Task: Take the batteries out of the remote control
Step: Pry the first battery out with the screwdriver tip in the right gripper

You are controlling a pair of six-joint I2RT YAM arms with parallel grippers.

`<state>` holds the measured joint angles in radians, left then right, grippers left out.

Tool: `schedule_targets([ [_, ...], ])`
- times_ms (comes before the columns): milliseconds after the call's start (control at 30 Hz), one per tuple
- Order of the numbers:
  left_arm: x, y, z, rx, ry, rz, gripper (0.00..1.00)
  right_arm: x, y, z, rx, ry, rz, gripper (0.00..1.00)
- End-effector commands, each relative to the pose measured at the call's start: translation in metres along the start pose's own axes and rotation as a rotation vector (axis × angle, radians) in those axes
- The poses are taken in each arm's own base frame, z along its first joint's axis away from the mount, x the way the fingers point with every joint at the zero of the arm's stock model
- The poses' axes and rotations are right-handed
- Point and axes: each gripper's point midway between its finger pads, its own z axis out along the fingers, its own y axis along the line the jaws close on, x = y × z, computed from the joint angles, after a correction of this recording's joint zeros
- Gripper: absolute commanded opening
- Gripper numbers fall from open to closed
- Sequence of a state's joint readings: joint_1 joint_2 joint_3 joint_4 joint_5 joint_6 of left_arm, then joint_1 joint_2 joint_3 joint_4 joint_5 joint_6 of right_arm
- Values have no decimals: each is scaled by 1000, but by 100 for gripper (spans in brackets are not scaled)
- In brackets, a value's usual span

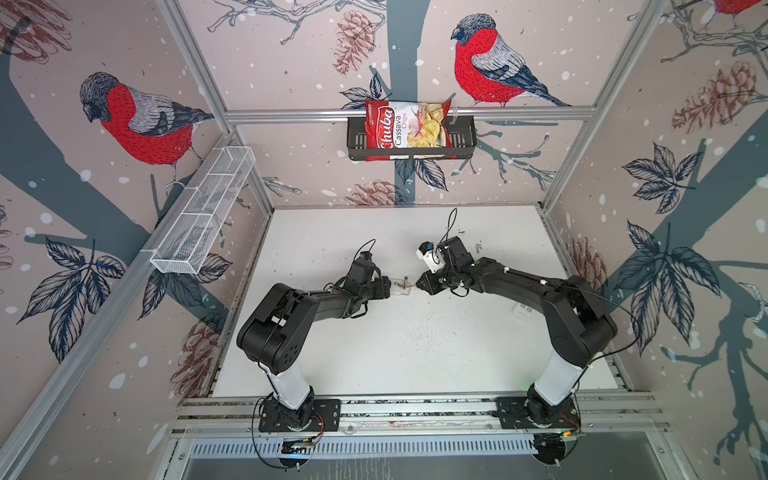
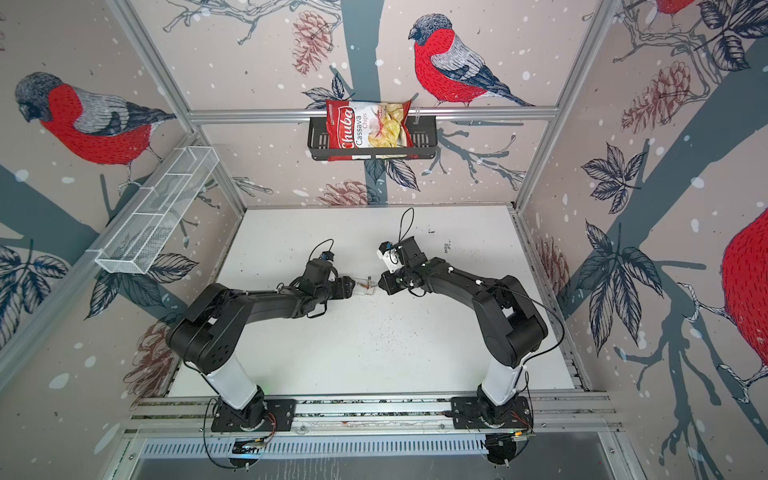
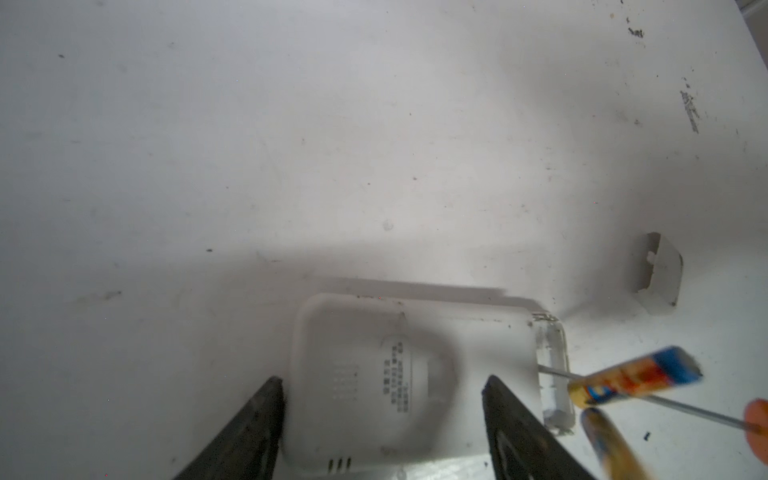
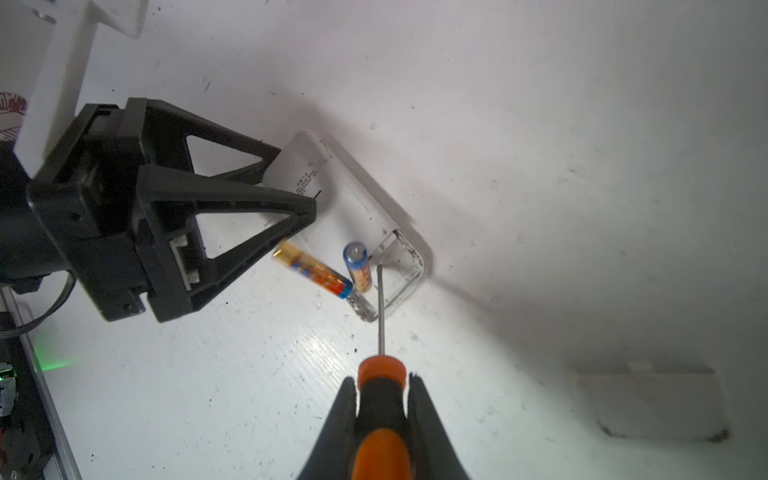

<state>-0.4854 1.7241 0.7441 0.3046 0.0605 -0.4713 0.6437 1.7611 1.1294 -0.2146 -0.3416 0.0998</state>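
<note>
Two batteries (image 4: 311,270) are lying outside the remote control (image 4: 357,199), whose compartment (image 4: 399,274) is appearing empty: one is resting on the remote's body just outside the left gripper's (image 3: 382,379) jaws, the tilted battery (image 4: 358,268) is leaning by the compartment rim, just ahead of the right gripper (image 4: 382,378). Left jaws are standing apart astride the remote, not visibly pinching it; right jaws are clamping the screwdriver (image 4: 381,368). Judged risks: the blade swinging sideways and sending the tilted battery rolling; the unpinned remote skidding
</note>
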Motion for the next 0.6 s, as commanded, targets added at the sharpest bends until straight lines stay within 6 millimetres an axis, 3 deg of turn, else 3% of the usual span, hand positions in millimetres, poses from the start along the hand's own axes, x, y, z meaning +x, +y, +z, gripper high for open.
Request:
schedule_targets([
  [0,-4,-12,1,53,-1,3,74,-4,7,2,-14,13,-35,0],
  [333,-5,-12,0,47,-4,-1,75,-8,3,-1,-33,-18,-10,0],
  [567,-11,-12,-4,41,-20,-7,82,-14,4,-12,-66,-76,8,0],
])
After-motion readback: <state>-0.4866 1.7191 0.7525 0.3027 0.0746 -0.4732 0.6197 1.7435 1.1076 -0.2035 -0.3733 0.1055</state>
